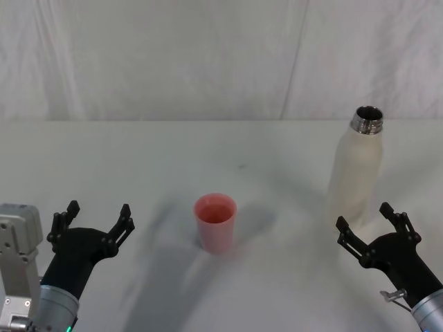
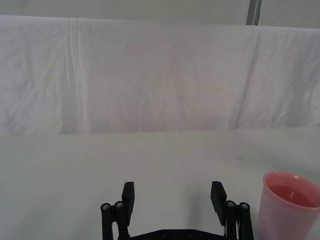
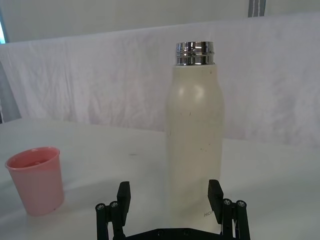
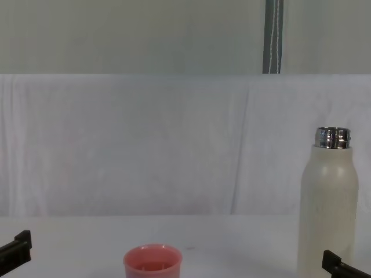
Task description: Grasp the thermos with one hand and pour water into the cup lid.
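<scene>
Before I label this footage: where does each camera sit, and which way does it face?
Head: high, looking down at the tall cream-white thermos, the small salmon-pink cup lid, the left gripper and the right gripper.
Chest: low, facing across the table; both objects.
Left wrist: past open fingers toward the cup lid.
Right wrist: past open fingers toward the thermos.

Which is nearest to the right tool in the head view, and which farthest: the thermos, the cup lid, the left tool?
1. thermos, right side, just beyond the right tool.
2. cup lid, centre of the table.
3. left tool, far left.
</scene>
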